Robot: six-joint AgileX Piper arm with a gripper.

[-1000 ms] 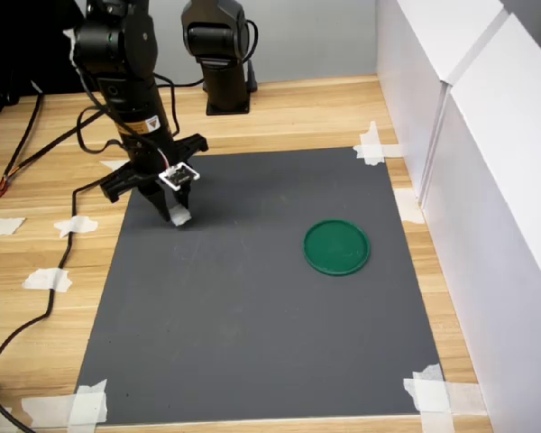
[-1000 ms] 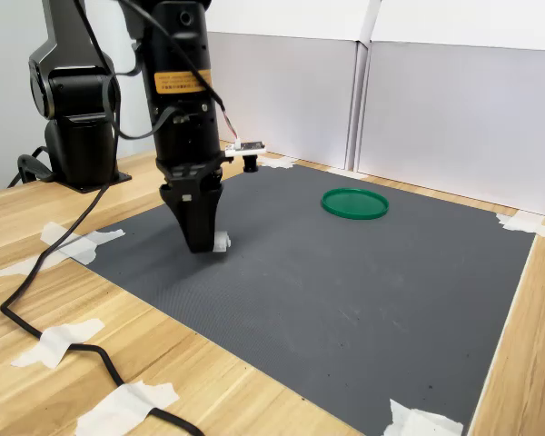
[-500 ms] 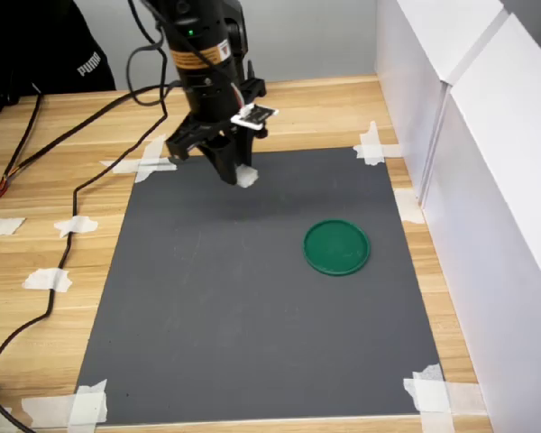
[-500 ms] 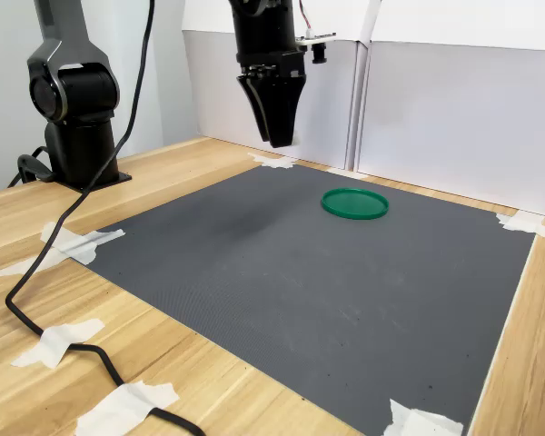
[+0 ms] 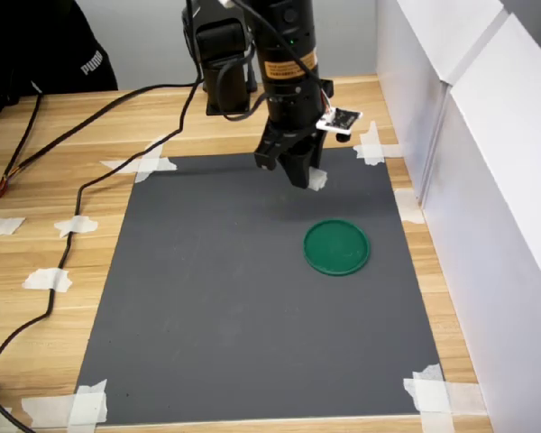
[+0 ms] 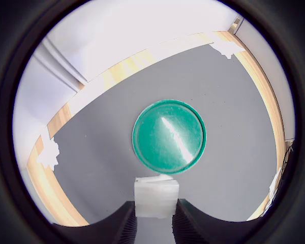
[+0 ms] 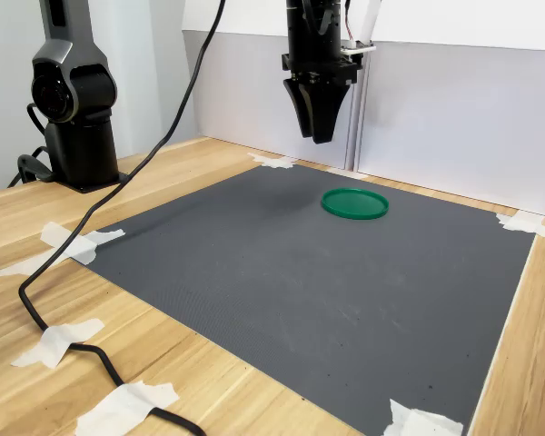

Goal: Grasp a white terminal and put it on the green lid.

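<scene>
- Pale wooden tabletop (image 5: 225, 117) carries one dark grey mat (image 5: 252, 298), taped at its corners with white tape pieces (image 5: 371, 144); white panels (image 7: 436, 118) wall one side.
- One flat round dark green plastic lid (image 5: 337, 247) lies on the mat; one small white plastic terminal block (image 6: 156, 196) is in view.
- One black arm (image 5: 287, 63) hangs upright, raised above the mat, jaws (image 7: 317, 136) pointing down.
- Jaws are clamped on the white terminal, seen in the wrist view between both fingers (image 6: 123, 223).
- In the first exterior view, the terminal (image 5: 316, 179) is held in the air, short of the lid and toward the arm's base.
</scene>
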